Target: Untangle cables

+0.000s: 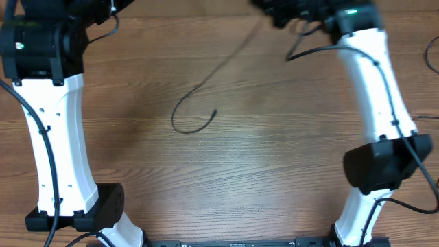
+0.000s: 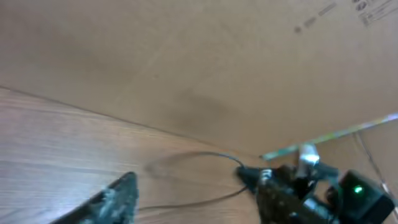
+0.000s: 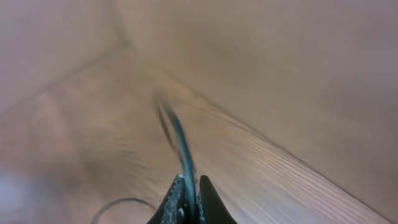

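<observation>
A thin black cable (image 1: 206,79) lies on the wooden table. It runs from the top middle down-left into an open loop, and its small plug end (image 1: 215,113) is near the table's centre. My right gripper (image 3: 188,194) is shut on this cable, which stretches away from the jaws; in the overhead view it is blurred at the top edge (image 1: 278,14). My left gripper (image 2: 199,182) is open and high over the table. A cable strand (image 2: 199,200) lies on the table beyond its fingers. The right arm's end shows beyond it. In the overhead view the left gripper is out of frame.
A cardboard wall (image 2: 205,56) stands behind the table's far edge. The two white arms (image 1: 58,137) (image 1: 377,89) stand at the left and right sides with thick black wiring. A green light shows on the right arm.
</observation>
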Available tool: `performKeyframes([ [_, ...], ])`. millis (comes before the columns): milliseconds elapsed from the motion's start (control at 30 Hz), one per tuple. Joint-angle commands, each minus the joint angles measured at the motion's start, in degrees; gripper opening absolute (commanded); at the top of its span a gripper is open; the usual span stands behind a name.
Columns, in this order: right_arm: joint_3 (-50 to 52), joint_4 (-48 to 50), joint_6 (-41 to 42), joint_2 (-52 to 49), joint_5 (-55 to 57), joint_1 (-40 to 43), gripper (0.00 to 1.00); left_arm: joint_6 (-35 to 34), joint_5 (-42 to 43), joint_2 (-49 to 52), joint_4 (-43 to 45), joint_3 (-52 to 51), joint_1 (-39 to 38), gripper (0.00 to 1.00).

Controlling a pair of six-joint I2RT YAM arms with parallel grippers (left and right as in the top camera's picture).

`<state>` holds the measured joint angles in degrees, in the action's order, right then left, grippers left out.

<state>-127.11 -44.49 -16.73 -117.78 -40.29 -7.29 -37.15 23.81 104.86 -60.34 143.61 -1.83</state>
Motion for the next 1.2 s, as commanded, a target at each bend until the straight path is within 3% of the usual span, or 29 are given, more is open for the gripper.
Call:
performKeyframes([
  [0, -0.3, -0.9, 0.2, 0.0, 0.8, 8.3, 0.04, 4.3, 1.6, 0.0, -1.3, 0.2, 0.0, 0.71],
  [133, -0.3, -2.2, 0.1, 0.0, 0.8, 17.1, 0.04, 7.6, 1.8, 0.0, -4.4, 0.2, -0.1, 0.51],
  [267, -0.3, -2.0, -0.8, 0.0, 0.8, 27.2, 0.04, 10.8, 6.8, 0.0, -7.5, 0.2, -0.1, 0.56],
  [533, -0.3, 2.7, -1.5, 0.0, 0.9, 44.9, 0.04, 15.0, 8.8, 0.0, -13.1, 0.2, -2.8, 0.54],
  [867, -0.8, 5.9, 2.5, 0.0, 5.7, 65.5, 0.04, 14.4, 1.0, 0.0, -9.0, 0.2, -13.9, 0.59],
  [900, -0.8, 6.0, 4.1, 0.0, 3.7, 67.1, 0.17, 14.4, -0.2, 0.0, -9.0, 0.2, -14.6, 0.6],
  [933, -0.8, 6.0, 5.1, 0.0, 0.5, 68.4, 0.73, 14.4, -1.1, 0.0, -9.0, 0.2, -15.1, 0.61],
  [967, -0.8, 6.3, 6.4, 0.0, -4.1, 69.7, 1.0, 14.4, -1.5, 0.0, -9.0, 0.2, -15.4, 0.62],
  [1167, -0.9, 11.5, 15.9, 0.2, -25.9, 70.3, 1.0, 15.1, 1.7, 0.0, -10.8, 0.2, -15.5, 0.64],
])
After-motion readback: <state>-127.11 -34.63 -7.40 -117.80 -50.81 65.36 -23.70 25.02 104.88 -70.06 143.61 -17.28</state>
